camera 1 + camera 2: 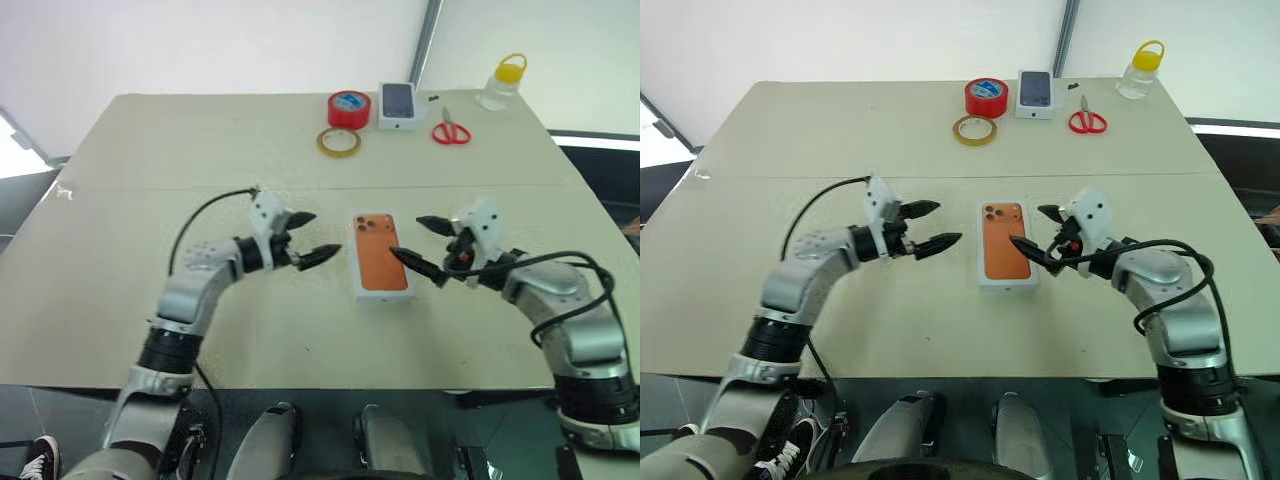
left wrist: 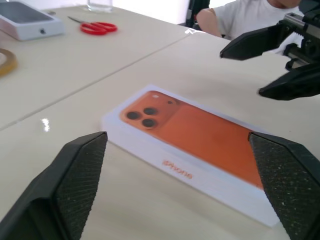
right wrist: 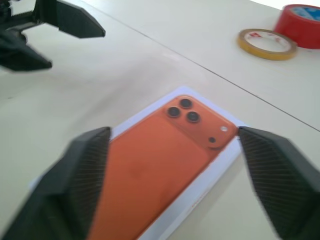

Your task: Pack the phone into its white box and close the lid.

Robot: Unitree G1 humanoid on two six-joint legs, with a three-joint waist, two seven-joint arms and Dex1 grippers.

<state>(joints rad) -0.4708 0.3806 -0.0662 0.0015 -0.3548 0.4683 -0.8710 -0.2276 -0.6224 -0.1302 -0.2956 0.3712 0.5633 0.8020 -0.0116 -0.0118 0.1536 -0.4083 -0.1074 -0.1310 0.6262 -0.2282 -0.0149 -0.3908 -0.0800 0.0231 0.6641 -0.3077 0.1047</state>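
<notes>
The white box [image 2: 200, 175] lies flat in the middle of the table. Its lid [image 1: 381, 255] is seated on it, and the lid's top bears an orange phone picture with three dark lenses. The phone itself is hidden. My left gripper [image 1: 325, 233] hovers just left of the box, open, with nothing between its fingers. Just right of the box, my right gripper [image 1: 405, 236] is open and empty too, its lower fingertip over the box's right edge. Both point inward at the box; in the left wrist view the right gripper [image 2: 270, 65] hangs beyond it.
Along the table's far edge sit a red tape roll [image 1: 349, 108], a yellow tape ring [image 1: 339, 142], a small white box picturing a dark phone screen [image 1: 397, 105], red scissors [image 1: 451, 131] and a clear bottle with a yellow cap [image 1: 503, 83]. A person in a white shirt [image 2: 245, 17] sits beyond the table.
</notes>
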